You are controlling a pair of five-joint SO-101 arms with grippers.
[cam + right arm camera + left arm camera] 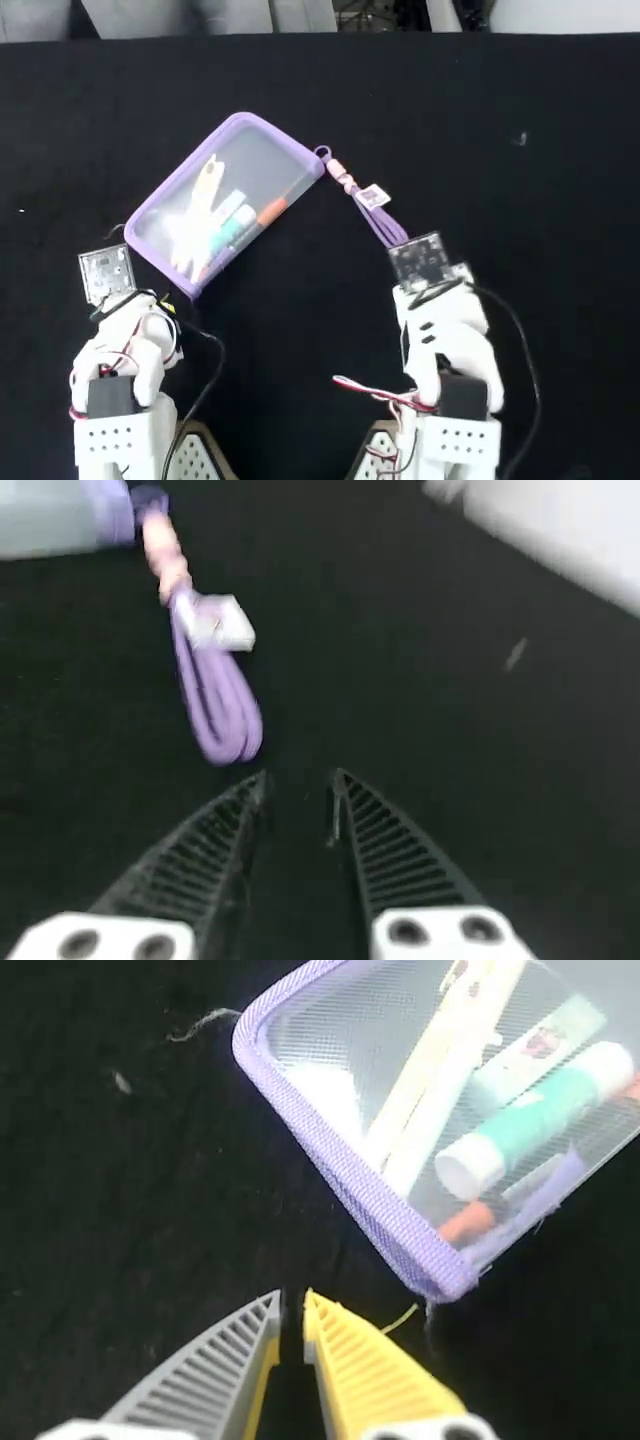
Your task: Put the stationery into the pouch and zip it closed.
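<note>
High view, pouch: lying flat and askew on the black table, stationery already inside, zip pull at its far corner.
High view, strap: trailing from the pouch's zip corner toward the right arm.
High view, zip: seemingly run to its end, though too small to confirm.
Left wrist view, left gripper: just beside the pouch's near corner, apart from it, jaws nearly together, holding nothing.
Left wrist view, contents: glue stick and pens pressed against the pouch's clear mesh side.
Right wrist view, right gripper: narrowly parted and empty, just short of the strap's looped end, well apart from the pouch body.
Handling: likely light, soft and floppy; mesh prone to buckle and slide on the cloth, contents apt to shift.
Hold: best pinned at the stitched purple edge near the left gripper; pull tab small, strap limp, so a pinch close to the pouch's zip corner.
</note>
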